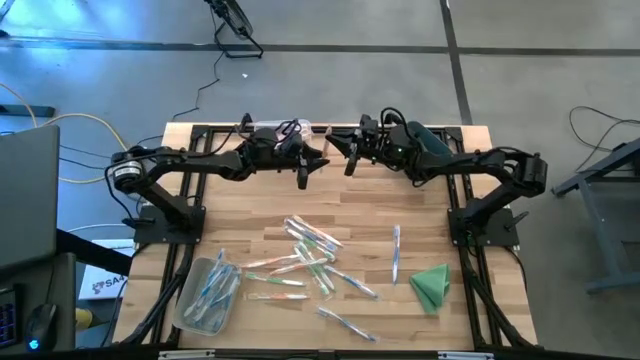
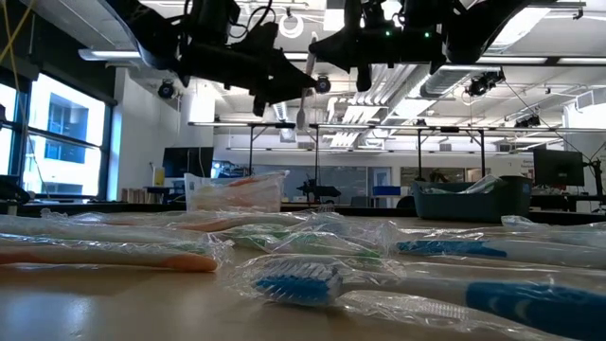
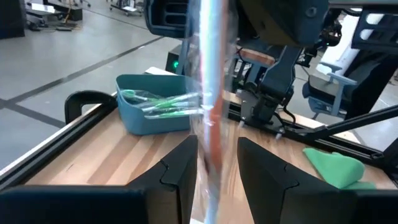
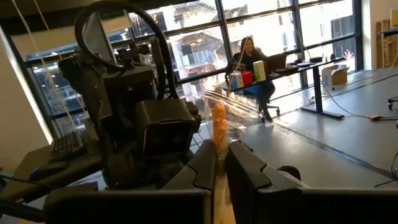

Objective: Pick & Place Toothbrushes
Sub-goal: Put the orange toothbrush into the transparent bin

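**Midair, one wrapped toothbrush sits between two pincers**

Plainly, the wrapped toothbrush (image 3: 210, 112) hangs upright above the back of the surface (image 1: 250, 215). The left pincer (image 3: 214, 165) is still partly open around its lower part; the right pincer (image 4: 221, 158), clenched, meets its orange end. The bin (image 1: 208, 292) lies nearer the left arm, so that arm looks better placed.
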Controlling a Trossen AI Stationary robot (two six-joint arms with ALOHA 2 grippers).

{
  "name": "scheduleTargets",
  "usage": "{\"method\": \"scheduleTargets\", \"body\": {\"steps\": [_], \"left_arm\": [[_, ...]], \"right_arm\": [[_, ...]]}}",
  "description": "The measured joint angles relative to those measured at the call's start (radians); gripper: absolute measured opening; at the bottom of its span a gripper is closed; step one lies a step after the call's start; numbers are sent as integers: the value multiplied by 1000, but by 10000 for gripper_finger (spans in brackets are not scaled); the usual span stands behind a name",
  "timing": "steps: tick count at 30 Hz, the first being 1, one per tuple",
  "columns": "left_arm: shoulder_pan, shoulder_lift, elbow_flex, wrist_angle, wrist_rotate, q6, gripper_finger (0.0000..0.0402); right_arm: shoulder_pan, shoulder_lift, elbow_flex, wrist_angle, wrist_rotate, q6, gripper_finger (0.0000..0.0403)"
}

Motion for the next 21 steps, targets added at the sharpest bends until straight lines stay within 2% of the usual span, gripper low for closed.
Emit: {"method": "scheduleTargets", "body": {"steps": [7,16,21], "left_arm": [[1,2,6,-33,0,0,104],[1,2,6,-37,-1,-3,21],[1,2,6,-38,0,-4,26]], "right_arm": [[0,0,0,-6,-2,0,12],[0,0,0,-10,-5,-5,12],[0,0,0,-14,-30,0,12]]}}
